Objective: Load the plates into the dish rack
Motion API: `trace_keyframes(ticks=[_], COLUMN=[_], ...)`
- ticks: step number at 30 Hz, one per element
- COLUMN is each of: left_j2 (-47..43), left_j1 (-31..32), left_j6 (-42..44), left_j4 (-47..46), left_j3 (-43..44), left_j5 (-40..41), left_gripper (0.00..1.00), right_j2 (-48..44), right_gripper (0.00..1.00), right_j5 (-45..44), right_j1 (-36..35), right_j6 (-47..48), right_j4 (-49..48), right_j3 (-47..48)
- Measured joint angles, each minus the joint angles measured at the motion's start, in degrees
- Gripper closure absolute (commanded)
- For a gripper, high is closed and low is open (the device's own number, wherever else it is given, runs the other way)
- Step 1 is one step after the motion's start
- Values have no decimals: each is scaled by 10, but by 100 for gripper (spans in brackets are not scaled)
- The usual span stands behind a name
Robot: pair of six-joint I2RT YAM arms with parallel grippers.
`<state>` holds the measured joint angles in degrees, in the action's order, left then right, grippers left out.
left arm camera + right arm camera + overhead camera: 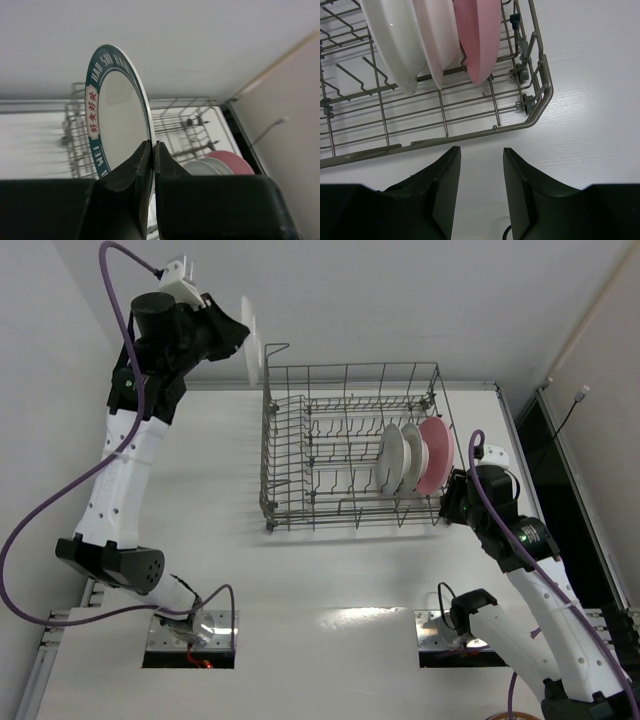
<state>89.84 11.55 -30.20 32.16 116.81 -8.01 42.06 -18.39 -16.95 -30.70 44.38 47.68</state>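
White tabletop (330, 580) is stretching under both arms, with a pale wall (400, 300) rising behind it. At the far left, the left gripper (232, 337) is hanging high over the table's back corner. It is clamping the lettered plate (253, 340) by its lower rim, the jaws pressing on either face.

In the left wrist view that plate (120, 115) is standing on edge. It is showing a whitish centre ringed by a dark green band, which is carrying white letters and a small white panel with red characters. The plate is hovering by the far left corner of the dish rack (268, 440), outside it.

The rack, a grey wire basket with rows of upright tines and tall mesh sides, is sitting mid-table. Toward its right end three plates are standing upright in neighbouring slots. First comes one whitish plate (391, 458), then a second whitish plate (412, 455). The plain glossy pink plate (436, 455) is standing nearest the right wall.

Just off the rack's near right corner, the right gripper (481, 155) is hovering low. Its jaws are standing apart with only bare table showing between them, so it is gripping nothing.
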Motion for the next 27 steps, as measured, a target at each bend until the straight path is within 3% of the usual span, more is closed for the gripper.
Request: trace_keyframes(ticks=[5, 11, 17, 27], left_j2=[-24, -71, -91, -88], left_j1=[31, 94, 163, 272], left_j6=[-35, -100, -162, -226], left_j4=[-78, -216, -308, -372], left_j3=[-53, -196, -300, -410], left_j5=[-70, -119, -106, 3], left_gripper=[100, 100, 100, 100], right_j2=[0, 0, 0, -3], right_gripper=[63, 63, 63, 63], right_j5=[0, 0, 0, -1], right_j1=[0, 0, 0, 0], right_j6=[0, -2, -2, -3], right_j4=[0, 0, 0, 3], right_j3=[0, 0, 0, 0])
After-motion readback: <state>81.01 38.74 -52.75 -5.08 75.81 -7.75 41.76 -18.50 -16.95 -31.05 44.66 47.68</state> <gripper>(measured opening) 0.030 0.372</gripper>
